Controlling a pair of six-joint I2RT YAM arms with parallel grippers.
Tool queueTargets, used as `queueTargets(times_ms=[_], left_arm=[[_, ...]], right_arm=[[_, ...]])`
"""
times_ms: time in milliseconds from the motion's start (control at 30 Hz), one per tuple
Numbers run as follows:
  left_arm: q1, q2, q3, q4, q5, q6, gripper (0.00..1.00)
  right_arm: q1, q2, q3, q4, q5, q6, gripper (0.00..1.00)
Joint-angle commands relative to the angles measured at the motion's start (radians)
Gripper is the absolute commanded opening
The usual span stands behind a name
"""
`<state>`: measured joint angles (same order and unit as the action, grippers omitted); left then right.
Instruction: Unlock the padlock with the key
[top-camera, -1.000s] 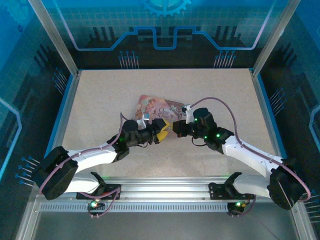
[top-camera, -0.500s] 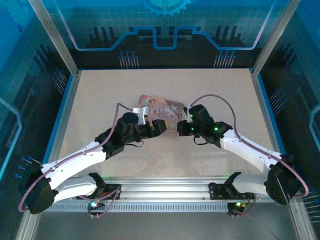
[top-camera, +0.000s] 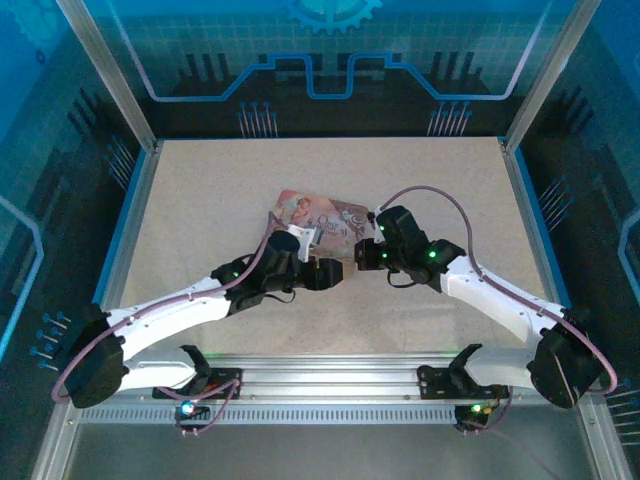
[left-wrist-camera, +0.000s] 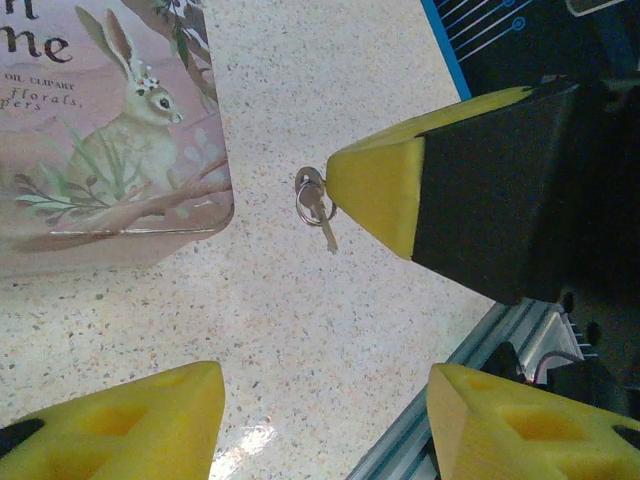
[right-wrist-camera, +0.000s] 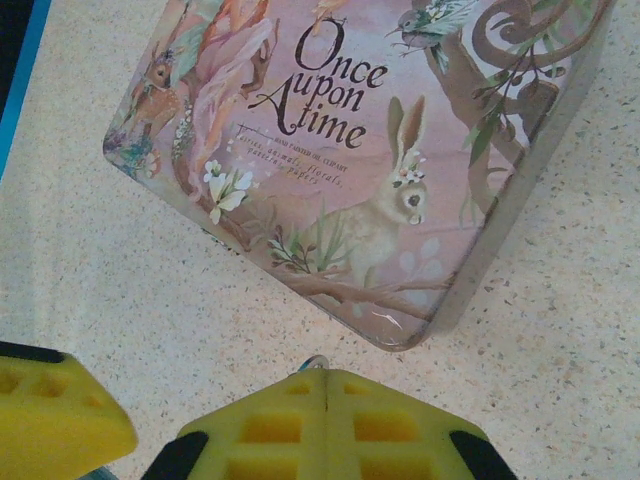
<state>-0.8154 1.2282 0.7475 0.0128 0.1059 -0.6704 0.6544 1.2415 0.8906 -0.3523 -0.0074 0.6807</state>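
Left tool (left-wrist-camera: 325, 385) backed off tin (left-wrist-camera: 110, 130), open | right tool (right-wrist-camera: 325, 380) pinches key (left-wrist-camera: 318, 208) beside tin

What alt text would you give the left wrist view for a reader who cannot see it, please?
A tiny silvery key on a ring is pinched at the right pincer's yellow tip, over the speckled table. The pink rabbit tin lies upper left; the left pincer's fingers stand apart below.
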Motion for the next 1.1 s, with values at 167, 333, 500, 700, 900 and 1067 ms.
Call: queueTargets(times_ms=[167,333,500,700,900,1067], left_arm=[[-0.009,0.062,0.043,0.085,0.04,-0.006,0.55],[-0.008,0.092,0.058,0.096,0.04,-0.012,0.54],[-0.008,0.115,0.071,0.101,0.034,-0.016,0.53],[-0.008,0.138,0.083,0.099,0.025,-0.017,0.5],[-0.008,0.151,0.087,0.101,0.019,-0.018,0.45],[-0.007,0.15,0.085,0.093,0.009,-0.014,0.38]], right_arm=[[0.008,-0.015,0.016,-0.024,-0.026,0.021,0.0],[0.011,-0.018,0.01,-0.02,-0.039,0.027,0.0],[0.014,-0.021,0.004,-0.016,-0.048,0.034,0.0],[0.022,-0.023,0.001,-0.014,-0.056,0.042,0.0],[0.026,-0.022,0.0,-0.015,-0.055,0.043,0.0],[0.028,-0.026,0.0,-0.025,-0.045,0.042,0.0]])
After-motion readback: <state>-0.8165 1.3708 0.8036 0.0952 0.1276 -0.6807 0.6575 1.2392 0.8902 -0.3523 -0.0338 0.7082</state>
